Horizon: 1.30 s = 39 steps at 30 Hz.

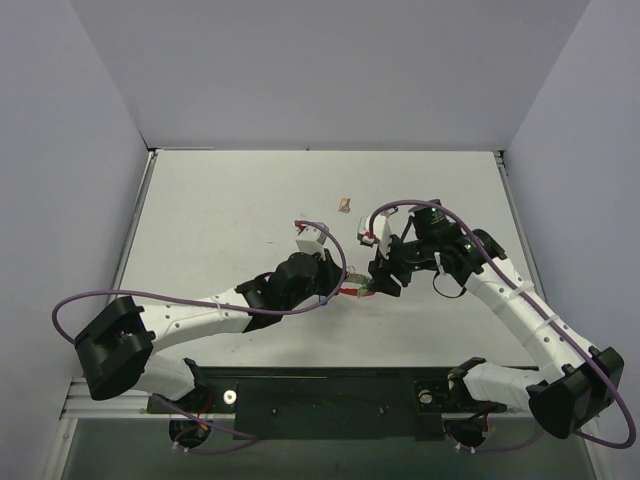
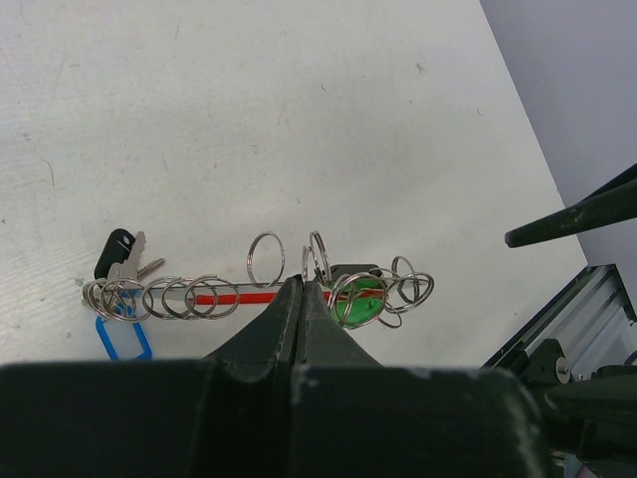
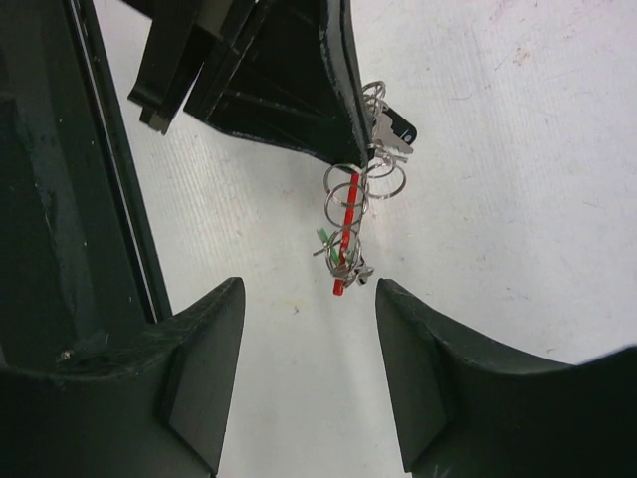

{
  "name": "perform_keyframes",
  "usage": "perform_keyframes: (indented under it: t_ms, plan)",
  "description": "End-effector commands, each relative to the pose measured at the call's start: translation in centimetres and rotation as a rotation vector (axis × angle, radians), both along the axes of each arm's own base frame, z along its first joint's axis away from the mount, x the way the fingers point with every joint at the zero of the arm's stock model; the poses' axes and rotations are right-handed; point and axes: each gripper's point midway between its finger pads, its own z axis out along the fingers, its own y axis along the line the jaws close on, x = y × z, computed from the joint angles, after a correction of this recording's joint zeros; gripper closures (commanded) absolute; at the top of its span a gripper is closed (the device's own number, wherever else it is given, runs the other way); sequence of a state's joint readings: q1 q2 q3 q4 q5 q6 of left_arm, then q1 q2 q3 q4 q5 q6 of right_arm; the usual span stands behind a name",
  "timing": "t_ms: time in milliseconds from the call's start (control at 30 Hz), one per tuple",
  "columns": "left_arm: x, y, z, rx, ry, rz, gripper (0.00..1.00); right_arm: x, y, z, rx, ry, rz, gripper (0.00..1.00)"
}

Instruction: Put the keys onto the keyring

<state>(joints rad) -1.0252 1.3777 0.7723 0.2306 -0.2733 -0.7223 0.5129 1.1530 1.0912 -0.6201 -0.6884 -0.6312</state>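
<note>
The big white table [image 1: 220, 200] has two arms reaching over it, the left arm [image 1: 200, 315] and the right arm [image 1: 520, 310], and they meet near the middle. The left gripper [image 2: 302, 284] is squeezed tight, and it looks like it pinches a thin red stick [image 2: 234, 298] by its middle. The right gripper [image 3: 309, 289] is about half open with nothing in it, and it points at the low end of the stick. Lots of shiny rings [image 2: 265, 259] sit in a row along the stick. The keys [image 2: 129, 261] bunch up at one end of it, beside a little blue tag [image 2: 121, 339], so I think they are already close to the rings. I cannot tell if the stick rests on the table or hangs just above it. The pinch is very small, so the stick could tip or slip out. If the right gripper bumps it, the rings could tangle or slide off.
</note>
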Motion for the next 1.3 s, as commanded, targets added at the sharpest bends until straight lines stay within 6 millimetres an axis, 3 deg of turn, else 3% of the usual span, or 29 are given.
perform_keyframes:
  t_ms: [0, 400, 767, 1267]
  plan:
    - [0.3, -1.1, 3.4, -0.104, -0.026, 0.008, 1.00, 0.4, 2.0, 0.3, 0.103, 0.034, -0.017, 0.49]
    - [-0.3, -0.9, 3.5, -0.127, -0.017, -0.008, 1.00, 0.8, 2.2, -1.5, 0.046, -0.035, 0.138, 0.50]
    - [-0.6, -1.0, 3.7, -0.159, -0.010, -0.021, 1.00, 0.4, 2.1, -1.1, -0.070, -0.156, 0.348, 0.46]
    - [-0.5, -0.4, 4.1, -0.199, -0.005, -0.015, 1.00, 0.8, 3.0, -3.2, -0.035, -0.104, 0.268, 0.46]
